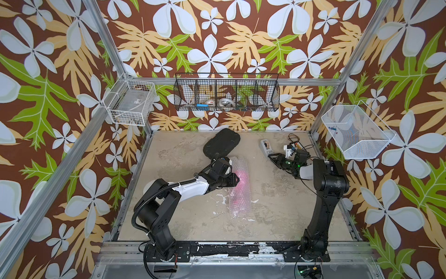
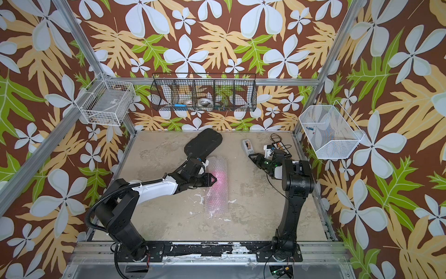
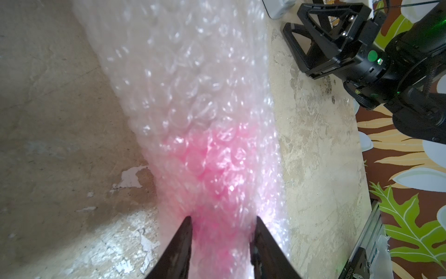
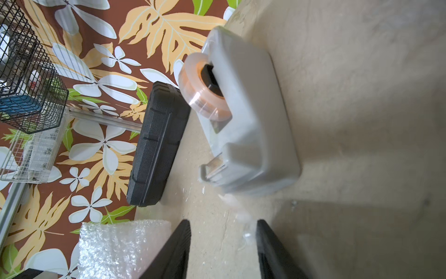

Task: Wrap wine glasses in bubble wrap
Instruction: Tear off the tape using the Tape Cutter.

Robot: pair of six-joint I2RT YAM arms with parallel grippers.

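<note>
The bubble wrap lies rolled into a long tube at the middle of the table. The pink wine glass shows through it as a blur. In the left wrist view the bubble wrap stretches away and the wine glass glows pink between the fingers. My left gripper is shut on the wrapped bundle from its left side. My right gripper hovers open just short of the grey tape dispenser. A thin clear strip trails from the dispenser toward one finger.
The tape dispenser stands at the back right. A black oval padded case lies behind the bundle. A small device with wires sits in the back right corner. Wire baskets hang on the walls.
</note>
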